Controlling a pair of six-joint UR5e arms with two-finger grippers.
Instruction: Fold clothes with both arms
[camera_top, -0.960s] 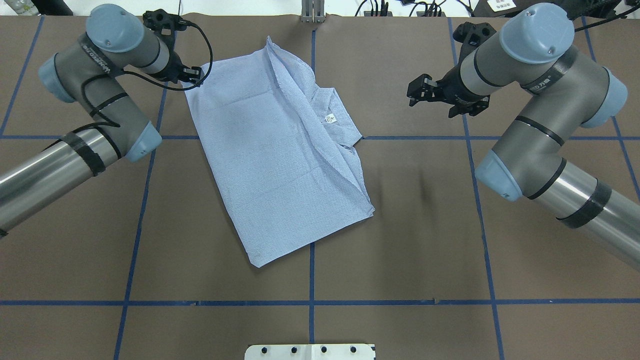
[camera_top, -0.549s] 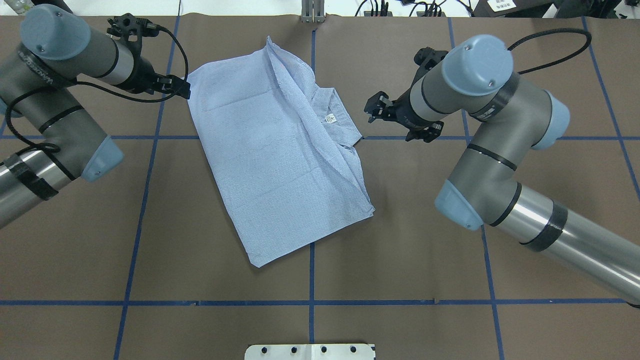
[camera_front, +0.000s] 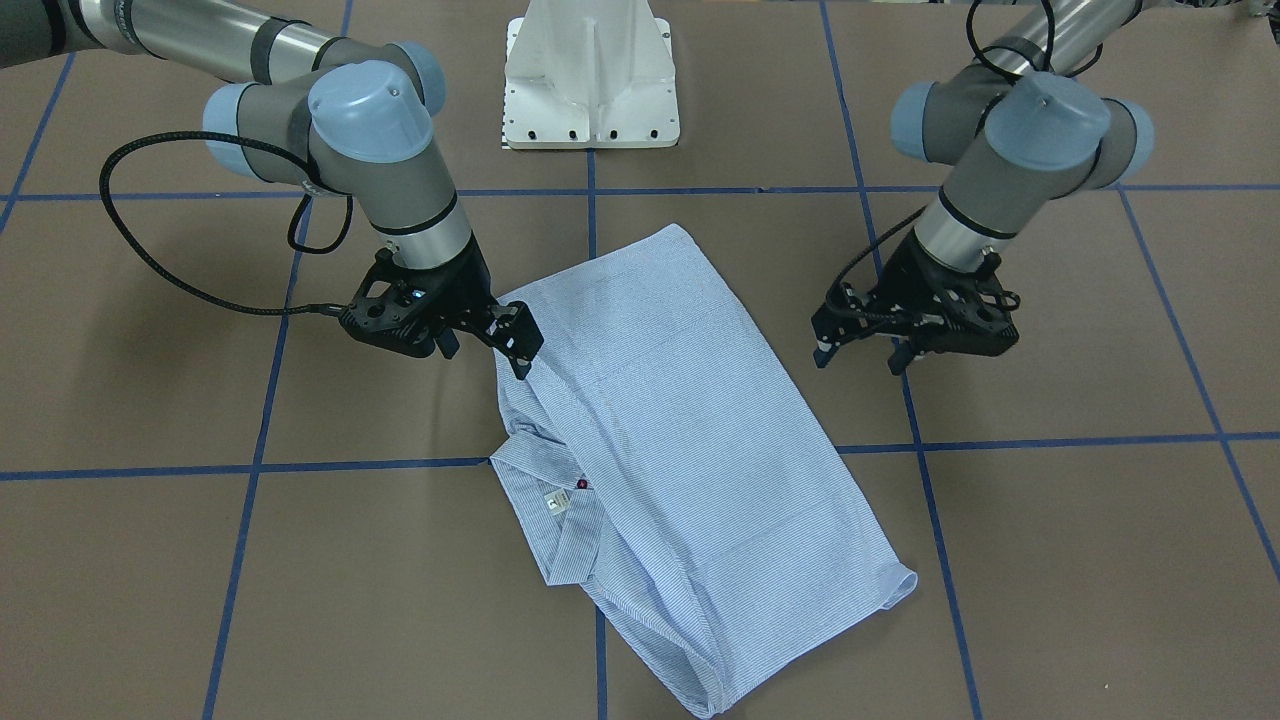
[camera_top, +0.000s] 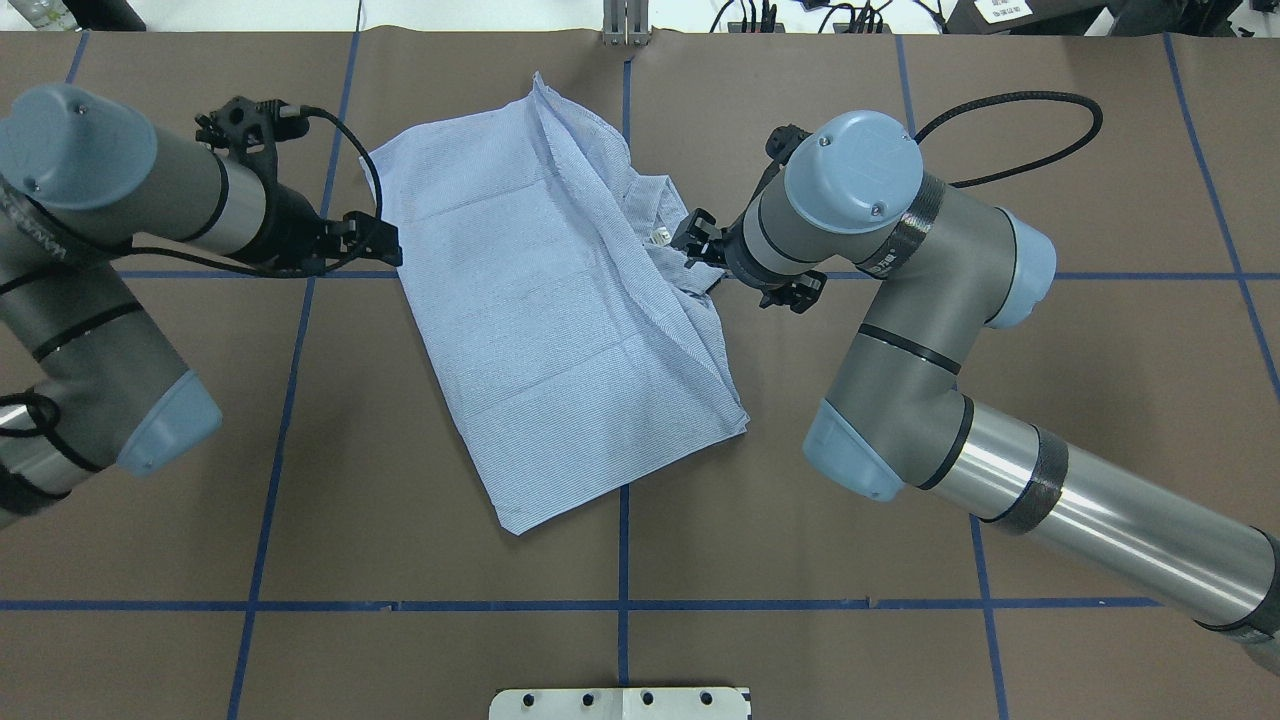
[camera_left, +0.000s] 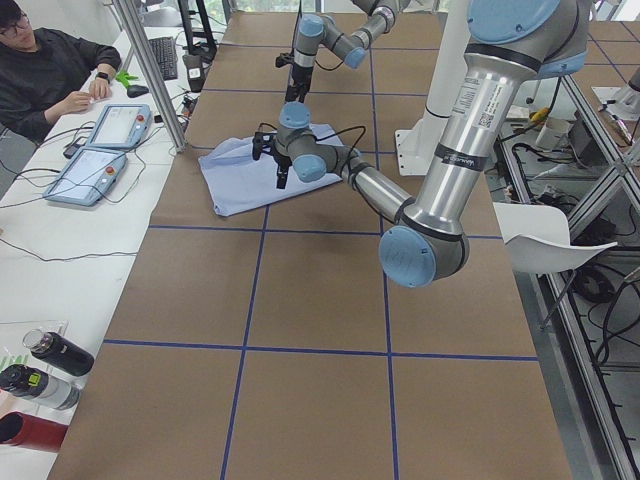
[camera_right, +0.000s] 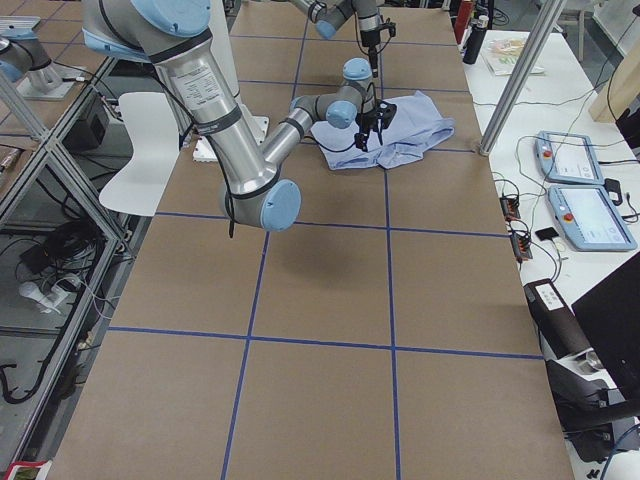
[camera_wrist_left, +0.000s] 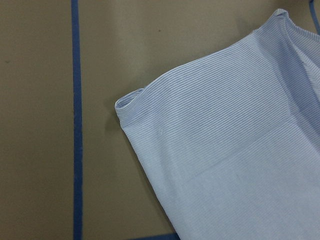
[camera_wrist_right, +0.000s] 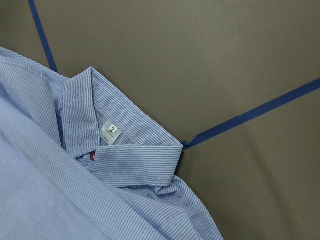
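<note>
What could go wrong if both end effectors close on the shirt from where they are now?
1. The right end effector sits at the collar, where several layers stack; it might pinch only some of them and pull the fold askew.
2. The left end effector is beside the shirt, near its rolled corner; a grasp there may miss or catch one layer only.

shirt (camera_top: 540, 330) hogs middle of table (camera_top: 900, 650). right gripper (camera_top: 695, 243) hanging over collar edge, left gripper (camera_top: 378, 240) just beside opposite edge, both flanks kinda crowded. plenty bare surface between shirt and pedestal (camera_front: 590, 80), easy passing.
</note>
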